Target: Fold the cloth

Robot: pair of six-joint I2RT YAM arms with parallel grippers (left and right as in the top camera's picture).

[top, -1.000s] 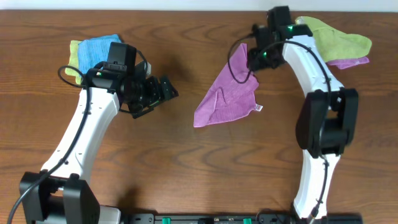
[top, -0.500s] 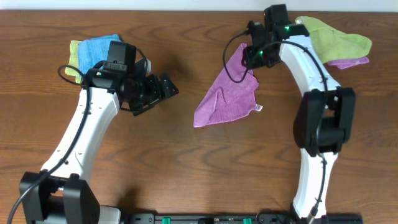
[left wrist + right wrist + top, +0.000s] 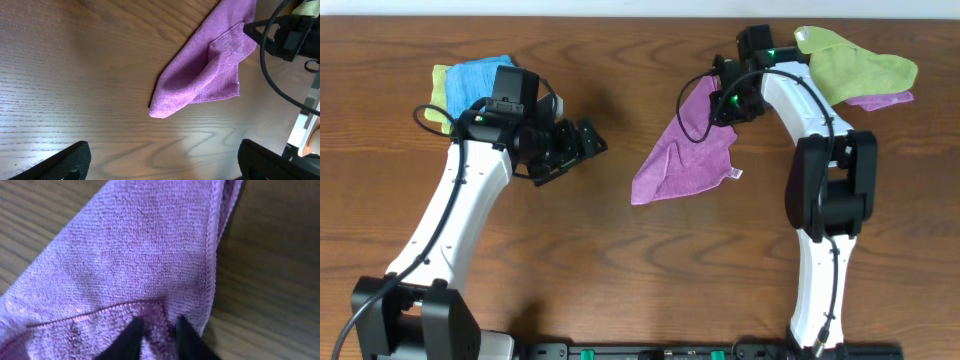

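The purple cloth lies folded into a rough triangle on the table's middle right, a small white tag at its right edge. Its upper corner is under my right gripper. In the right wrist view the fingertips pinch a fold of the cloth. The cloth also shows in the left wrist view. My left gripper is open and empty, hovering left of the cloth; its fingers frame bare wood.
A folded bright blue cloth on a lime-green one sits at the back left behind my left arm. A lime-green cloth over another purple cloth lies at the back right. A black cable hangs near the right gripper.
My right gripper has moved down to the cloth's corner, closing on it. The left arm has not moved.
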